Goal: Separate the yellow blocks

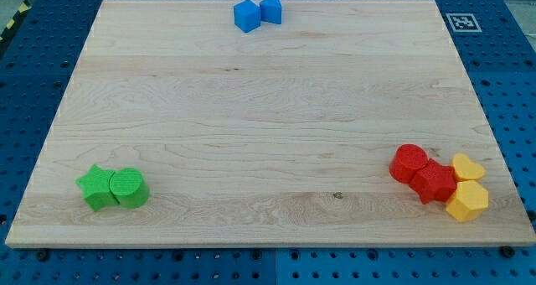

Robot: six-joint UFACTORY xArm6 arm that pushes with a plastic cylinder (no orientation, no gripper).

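Observation:
Two yellow blocks sit at the view's bottom right of the wooden board. The upper yellow block looks heart-shaped and the lower yellow block looks hexagonal. They touch each other. Both press against a red block, which touches a second red round block to its left. My rod and its tip do not show in the view.
A green star block touches a green round block at the view's bottom left. Two blue blocks touch at the view's top edge. A marker tag sits off the board's top right corner.

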